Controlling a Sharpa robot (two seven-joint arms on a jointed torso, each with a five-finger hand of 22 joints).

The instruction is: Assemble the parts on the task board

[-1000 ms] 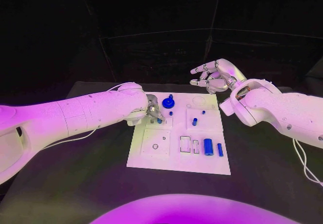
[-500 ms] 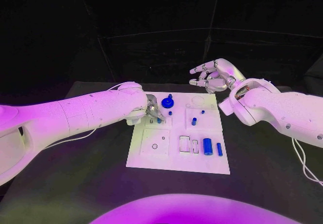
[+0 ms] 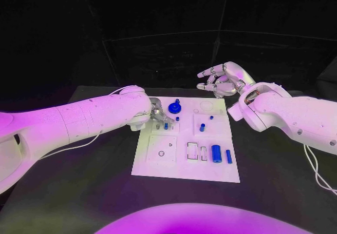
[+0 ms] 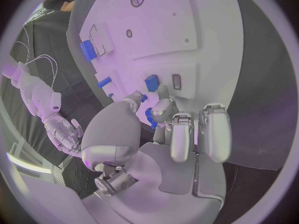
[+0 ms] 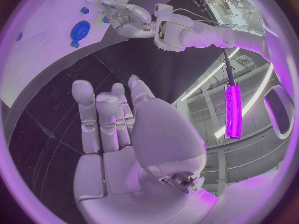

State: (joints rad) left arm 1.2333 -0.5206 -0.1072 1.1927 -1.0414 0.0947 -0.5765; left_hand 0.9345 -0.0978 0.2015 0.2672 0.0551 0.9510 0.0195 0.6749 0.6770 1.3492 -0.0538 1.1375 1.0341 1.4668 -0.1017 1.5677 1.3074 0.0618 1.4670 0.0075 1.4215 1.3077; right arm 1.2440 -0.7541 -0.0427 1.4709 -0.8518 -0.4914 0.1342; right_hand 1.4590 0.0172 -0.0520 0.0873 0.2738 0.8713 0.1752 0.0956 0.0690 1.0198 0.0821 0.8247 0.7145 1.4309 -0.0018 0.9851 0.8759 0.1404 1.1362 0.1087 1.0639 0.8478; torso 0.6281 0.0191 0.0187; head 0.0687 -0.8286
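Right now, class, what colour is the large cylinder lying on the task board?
Blue. The cylinder shows best in the head view, lying on the white task board.

You will find no readable text, label, brand, number or sign anywhere; the flat white task board [image 3: 163,161] bears none.

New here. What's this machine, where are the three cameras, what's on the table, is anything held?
A two-armed robot with silver many-fingered hands at a black table. One camera looks down from its head; a fisheye camera sits behind each wrist. In the middle lies a white task board with small blue parts, such as a cylinder and a round knob. The left hand is down at the board, fingertips at a small blue part; whether it grips it, I cannot tell. The right hand hangs above the far edge, fingers curled, holding nothing.
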